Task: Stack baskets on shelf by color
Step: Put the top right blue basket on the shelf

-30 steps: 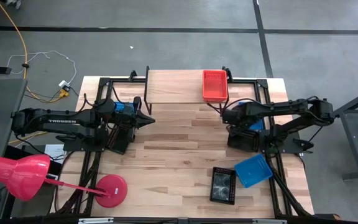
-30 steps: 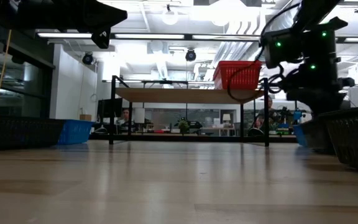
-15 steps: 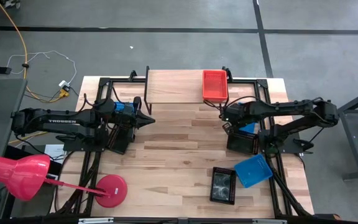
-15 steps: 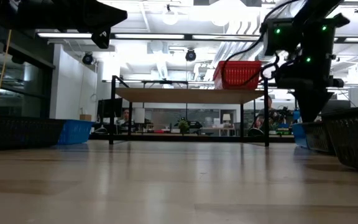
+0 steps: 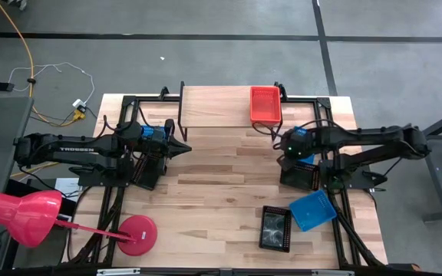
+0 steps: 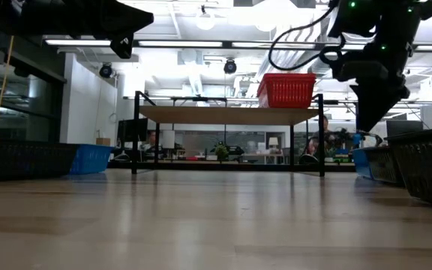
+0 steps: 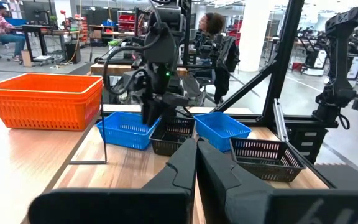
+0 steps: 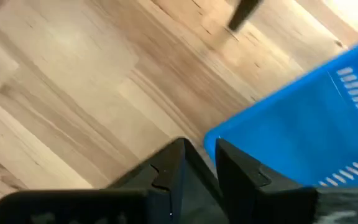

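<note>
A stack of red-orange baskets [image 5: 265, 105] stands on the right end of the shelf [image 5: 213, 107]. My right gripper [image 8: 201, 149] points steeply down at a blue basket [image 8: 303, 118], which sits next to a black basket [image 5: 301, 176] at the table's right. The arm covers most of that blue basket in the high view. A second blue basket [image 5: 313, 209] and a second black one [image 5: 275, 228] lie nearer the front edge. My left gripper [image 5: 186, 147] hangs shut and level over the table's left half, holding nothing. My right gripper is nearly shut above the blue basket's corner [image 8: 211, 140], with no blue rim between its two fingers. The fingers come from above, pointing steeply down.
A red lamp with a round base [image 5: 136, 234] stands at the table's front left. Black frame rails run along both sides of the table. The middle of the tabletop [image 5: 221, 176] and the shelf's left part are bare wood.
My right gripper has risen and tipped to point more steeply down, while its arm has stretched out straighter. My left arm has kept still.
</note>
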### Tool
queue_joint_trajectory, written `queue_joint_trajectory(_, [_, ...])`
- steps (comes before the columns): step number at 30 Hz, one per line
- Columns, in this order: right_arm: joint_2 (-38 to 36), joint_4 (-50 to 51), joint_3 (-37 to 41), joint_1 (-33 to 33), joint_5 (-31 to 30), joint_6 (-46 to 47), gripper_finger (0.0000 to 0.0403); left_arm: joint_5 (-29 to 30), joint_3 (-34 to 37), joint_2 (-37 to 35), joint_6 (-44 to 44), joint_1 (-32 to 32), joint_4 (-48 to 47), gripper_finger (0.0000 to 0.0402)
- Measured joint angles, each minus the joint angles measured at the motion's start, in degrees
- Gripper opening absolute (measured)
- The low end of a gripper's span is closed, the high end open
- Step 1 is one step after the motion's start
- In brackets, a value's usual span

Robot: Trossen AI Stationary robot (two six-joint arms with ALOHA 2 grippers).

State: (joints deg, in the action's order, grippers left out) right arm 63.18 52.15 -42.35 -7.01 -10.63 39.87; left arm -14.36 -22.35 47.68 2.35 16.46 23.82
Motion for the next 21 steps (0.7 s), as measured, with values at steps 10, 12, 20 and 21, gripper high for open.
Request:
queue_joint_trajectory(10, [5.31, -0.36, 0.04, 0.70, -1.52, -0.76, 0.0083, -0.03, 0.00, 0.00, 0.02, 0.00, -0.02, 0.0000])
queue_joint_trajectory(12, [5.65, -0.37, 0.04, 0.70, -3.36, -1.15, 0.0092, -0.02, 0.00, 0.00, 0.01, -0.01, -0.03, 0.0000])
queue_joint_trajectory(20, [5.92, 3.26, 0.09, 0.68, -5.07, 2.18, 0.0135, -0.04, 0.00, 0.00, 0.02, 0.00, -0.03, 0.0000])
queue_joint_trajectory(21, [6.06, 3.37, 0.09, 0.68, -5.38, 2.47, 0.0137, -0.04, 0.00, 0.00, 0.02, 0.00, -0.03, 0.0000])
